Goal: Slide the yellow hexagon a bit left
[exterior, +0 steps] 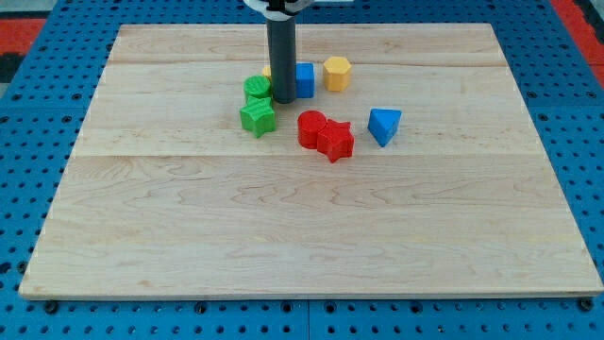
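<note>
Red blocks (325, 135) lie nearest; yellow hexagon (337, 73) sits right of my tip (283, 100), seemingly apart; no fingers visible.

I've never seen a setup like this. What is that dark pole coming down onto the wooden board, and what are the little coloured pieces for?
The pole is the end of a robot arm; it has no hand, so nothing is held. It only pushes blocks by sliding my tip along the wooden board. There is one camera, looking down at the board from in front. My tip stands between the green blocks on the view's left and the blue cube on its right. Further right sit the yellow hexagon, two touching red blocks and a blue triangular block. The hexagon is untouched.
</note>
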Robot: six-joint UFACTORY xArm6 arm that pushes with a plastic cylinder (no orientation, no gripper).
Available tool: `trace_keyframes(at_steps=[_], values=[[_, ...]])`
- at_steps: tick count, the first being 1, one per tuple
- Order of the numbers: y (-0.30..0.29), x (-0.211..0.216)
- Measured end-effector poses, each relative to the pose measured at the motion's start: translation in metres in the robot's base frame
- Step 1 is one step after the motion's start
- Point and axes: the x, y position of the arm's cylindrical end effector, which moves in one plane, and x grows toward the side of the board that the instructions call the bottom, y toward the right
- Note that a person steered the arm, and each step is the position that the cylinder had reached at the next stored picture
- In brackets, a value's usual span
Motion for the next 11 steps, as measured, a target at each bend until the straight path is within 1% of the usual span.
trace_keyframes(at_steps=[1, 2, 3, 4, 5, 6, 7, 8, 9, 10, 11], values=[[0.005, -0.002], [0.025, 0.024], [0.074, 0.025], [0.116, 0.014], [0.171, -0.01], [0.167, -0.06], [0.128, -0.041], [0.102, -0.04], [0.104, -0.049], [0.112, -0.073], [0.078, -0.065]])
